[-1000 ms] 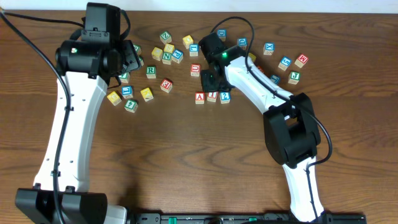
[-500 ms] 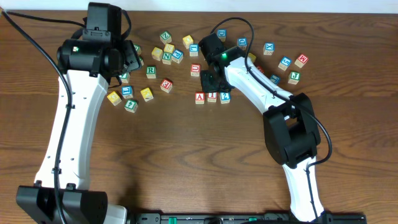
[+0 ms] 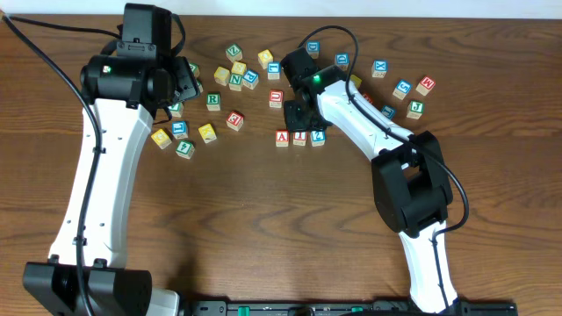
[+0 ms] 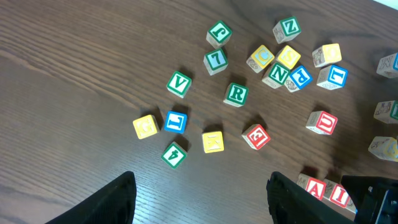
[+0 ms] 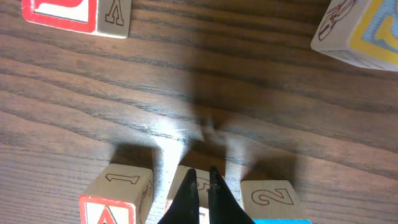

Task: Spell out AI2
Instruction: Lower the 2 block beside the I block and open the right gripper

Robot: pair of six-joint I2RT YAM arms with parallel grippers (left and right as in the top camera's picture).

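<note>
Three wooden cubes stand in a row on the table: red A [image 3: 282,137], red I [image 3: 299,136], blue 2 [image 3: 317,136]. My right gripper [image 3: 295,115] is shut and empty, just behind the row. In the right wrist view its closed fingertips [image 5: 200,180] hover over the middle cube [image 5: 175,179], between the A cube [image 5: 115,199] and the 2 cube [image 5: 270,198]. My left gripper [image 3: 180,88] is open and empty, high over the left cluster. In the left wrist view its jaws [image 4: 202,190] frame bare wood, with the A cube [image 4: 314,186] at the lower right.
Loose cubes lie behind the row: red U [image 3: 277,97], red E [image 3: 234,119], green R [image 3: 213,101], yellow and blue cubes [image 3: 180,130] at the left, and several more at the right [image 3: 402,89]. The right arm [image 3: 369,132] reaches across from the lower right.
The left arm has shifted very slightly. The three cubes and the right gripper keep the same places.
</note>
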